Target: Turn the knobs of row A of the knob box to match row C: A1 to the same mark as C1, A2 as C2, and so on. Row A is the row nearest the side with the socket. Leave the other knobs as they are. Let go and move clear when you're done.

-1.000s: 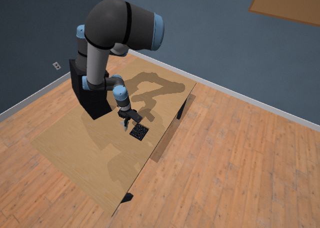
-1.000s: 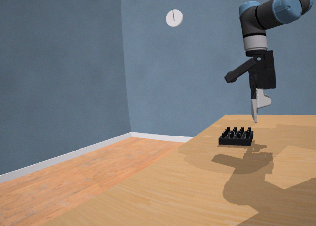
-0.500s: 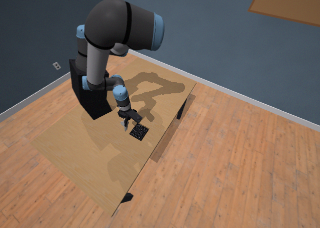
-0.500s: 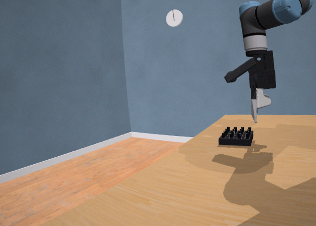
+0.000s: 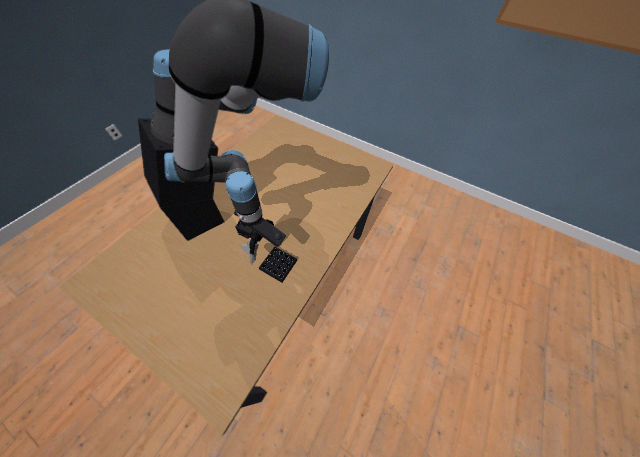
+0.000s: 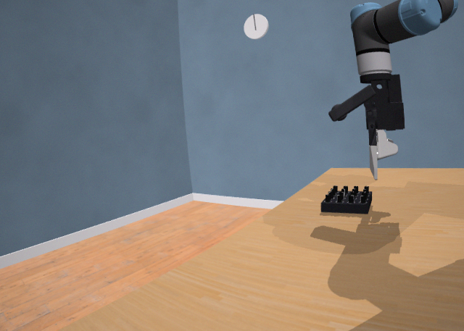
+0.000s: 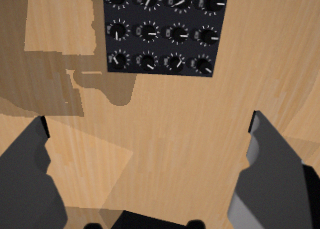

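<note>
The gripper [image 6: 374, 166] hung above the table [image 6: 262, 275] with its jaws spread as wide as they go and nothing between them. In the wrist view the two dark fingers stood at 8 and 4 o'clock, well apart, with bare wood showing in the gap.

The knob box [image 7: 165, 31] lay flat on the table at 12 o'clock from the gripper in that view, clear of both fingers. Three rows of four black knobs showed, each with a white pointer line; the top row was partly cut off by the frame edge. In the top view the box [image 5: 278, 264] sat just beside the fingertips, toward 4 o'clock. In the exterior view the box [image 6: 346, 201] rested below the gripper, toward 7 o'clock, the fingertips not touching it.
</note>
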Controlling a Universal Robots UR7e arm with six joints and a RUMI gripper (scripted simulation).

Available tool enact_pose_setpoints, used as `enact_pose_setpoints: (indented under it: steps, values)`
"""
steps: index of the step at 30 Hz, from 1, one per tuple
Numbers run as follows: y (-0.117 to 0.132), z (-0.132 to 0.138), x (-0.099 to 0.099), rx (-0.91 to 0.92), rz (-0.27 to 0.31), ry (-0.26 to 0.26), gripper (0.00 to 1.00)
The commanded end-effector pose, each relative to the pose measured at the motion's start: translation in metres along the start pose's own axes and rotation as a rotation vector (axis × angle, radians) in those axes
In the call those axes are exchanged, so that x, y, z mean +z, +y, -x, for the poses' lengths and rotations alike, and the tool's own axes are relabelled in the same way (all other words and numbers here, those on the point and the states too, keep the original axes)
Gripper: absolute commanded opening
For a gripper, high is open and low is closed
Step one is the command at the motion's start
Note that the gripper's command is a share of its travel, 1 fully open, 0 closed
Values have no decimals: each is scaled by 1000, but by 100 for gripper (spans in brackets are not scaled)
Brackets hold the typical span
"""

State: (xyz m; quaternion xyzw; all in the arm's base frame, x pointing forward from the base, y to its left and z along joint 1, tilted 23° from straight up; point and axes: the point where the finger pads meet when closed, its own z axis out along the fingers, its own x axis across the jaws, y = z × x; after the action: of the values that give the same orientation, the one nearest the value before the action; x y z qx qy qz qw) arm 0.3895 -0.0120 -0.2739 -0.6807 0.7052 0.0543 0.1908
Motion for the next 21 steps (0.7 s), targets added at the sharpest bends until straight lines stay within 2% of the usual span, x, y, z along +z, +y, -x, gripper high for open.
enact_pose_setpoints:
  steps: [1, 7, 19, 21]
  values:
    - [-3, -1, 0, -47, -1, 0, 100]
    - [-6, -3, 0, -119, -1, 0, 100]
    - [-22, -10, 1, -474, -1, 1, 100]
    - [-22, -10, 1, -474, -1, 1, 100]
